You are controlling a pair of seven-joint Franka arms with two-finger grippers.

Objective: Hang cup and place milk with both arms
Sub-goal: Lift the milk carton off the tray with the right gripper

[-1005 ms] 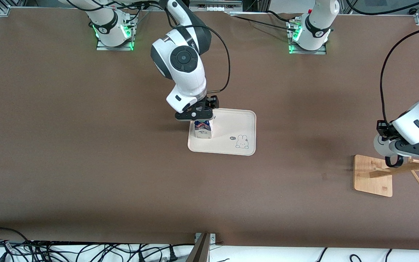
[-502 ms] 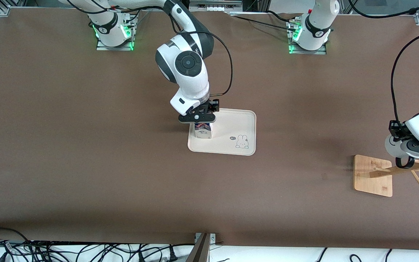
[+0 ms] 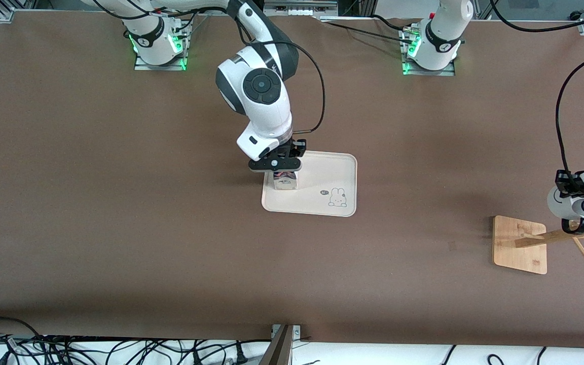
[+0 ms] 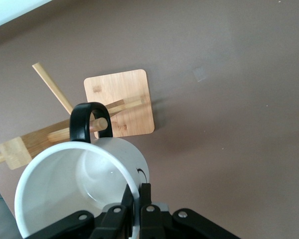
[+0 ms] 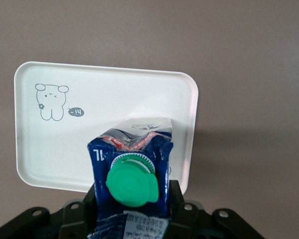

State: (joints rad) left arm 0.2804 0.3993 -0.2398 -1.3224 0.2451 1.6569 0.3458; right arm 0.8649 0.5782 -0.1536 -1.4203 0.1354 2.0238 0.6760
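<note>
Two jobs are under way. The milk (image 3: 284, 180), gripped at its top by the right gripper (image 3: 275, 164), was already standing on the tray (image 3: 340, 167). The cup (image 4: 79, 186), pinched at its rim by the left gripper (image 4: 132, 211), has been carried so its handle (image 4: 89, 122) rings a peg of the wooden rack (image 3: 520, 243).

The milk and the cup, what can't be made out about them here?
- Milk carton: front view, right end effector covers its top; whether it rests on the tray is unclear.
- Cup: front view, partly covered by the left gripper; left wrist view hides its outer side.
- Cup handle on the wooden peg: unclear.
</note>
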